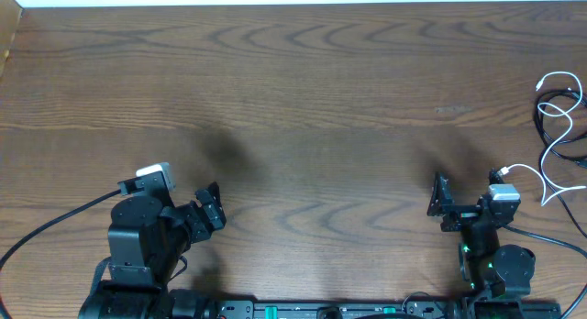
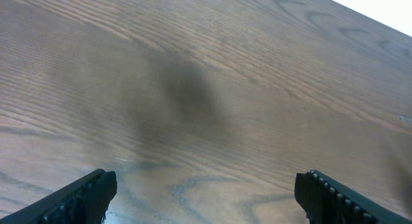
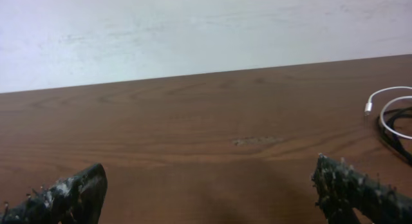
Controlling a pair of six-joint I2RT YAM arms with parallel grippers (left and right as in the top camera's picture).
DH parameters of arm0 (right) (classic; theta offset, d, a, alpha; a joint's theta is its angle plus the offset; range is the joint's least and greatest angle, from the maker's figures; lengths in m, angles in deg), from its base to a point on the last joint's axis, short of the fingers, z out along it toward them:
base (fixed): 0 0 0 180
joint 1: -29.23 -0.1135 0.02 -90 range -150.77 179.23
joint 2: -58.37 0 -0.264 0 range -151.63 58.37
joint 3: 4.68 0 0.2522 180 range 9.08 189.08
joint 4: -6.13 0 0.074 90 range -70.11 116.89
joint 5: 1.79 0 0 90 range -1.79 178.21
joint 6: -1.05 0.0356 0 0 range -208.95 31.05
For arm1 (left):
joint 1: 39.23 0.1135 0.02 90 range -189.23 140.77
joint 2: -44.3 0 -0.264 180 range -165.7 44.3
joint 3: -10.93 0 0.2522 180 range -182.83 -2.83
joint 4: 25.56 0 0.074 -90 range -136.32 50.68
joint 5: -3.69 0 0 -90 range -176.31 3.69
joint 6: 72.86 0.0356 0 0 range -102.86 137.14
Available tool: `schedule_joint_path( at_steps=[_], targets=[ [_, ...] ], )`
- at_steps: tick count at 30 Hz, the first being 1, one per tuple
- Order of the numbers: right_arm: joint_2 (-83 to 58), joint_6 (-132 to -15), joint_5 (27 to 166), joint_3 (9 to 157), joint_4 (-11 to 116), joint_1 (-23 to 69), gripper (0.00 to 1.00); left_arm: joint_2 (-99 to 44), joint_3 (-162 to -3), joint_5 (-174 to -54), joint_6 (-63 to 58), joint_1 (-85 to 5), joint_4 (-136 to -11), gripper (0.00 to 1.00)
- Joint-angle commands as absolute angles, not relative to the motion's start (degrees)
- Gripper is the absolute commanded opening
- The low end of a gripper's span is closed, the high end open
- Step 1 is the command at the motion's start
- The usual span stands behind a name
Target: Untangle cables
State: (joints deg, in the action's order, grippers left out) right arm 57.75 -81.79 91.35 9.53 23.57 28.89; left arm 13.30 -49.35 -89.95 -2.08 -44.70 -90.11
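The white cable (image 1: 541,81) and the black cable (image 1: 548,106) lie tangled in loose loops at the table's far right edge. In the right wrist view the white cable's plug end (image 3: 369,107) and part of the black cable (image 3: 394,130) show at the right edge. My right gripper (image 1: 437,197) is open and empty, well above the table, just to the left of the cables; its jaws (image 3: 209,171) frame bare wood. My left gripper (image 1: 213,207) is open and empty at the front left, far from the cables; its jaws (image 2: 206,181) also frame bare wood.
The wooden table (image 1: 293,99) spans the whole view, with a pale wall behind it (image 3: 193,31). Thick black wires trail from the cameras on both wrists at the front corners (image 1: 46,229).
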Motion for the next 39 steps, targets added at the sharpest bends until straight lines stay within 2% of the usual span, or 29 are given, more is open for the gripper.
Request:
schedule_joint_path(
  at_steps=[1,5,39],
  targets=[
    [58.1,-82.5,90.0,9.4,23.4,29.2,0.99,13.3,-49.0,-89.0,-1.1,-44.8,-90.0,0.94],
    [58.1,-85.2,90.3,9.4,23.8,29.2,0.99,13.3,-49.0,-89.0,-1.1,-44.8,-90.0,0.94],
    [58.1,-84.3,91.2,9.4,23.9,29.2,0.99,13.3,-49.0,-89.1,-1.1,-44.8,-90.0,0.94]
  ],
)
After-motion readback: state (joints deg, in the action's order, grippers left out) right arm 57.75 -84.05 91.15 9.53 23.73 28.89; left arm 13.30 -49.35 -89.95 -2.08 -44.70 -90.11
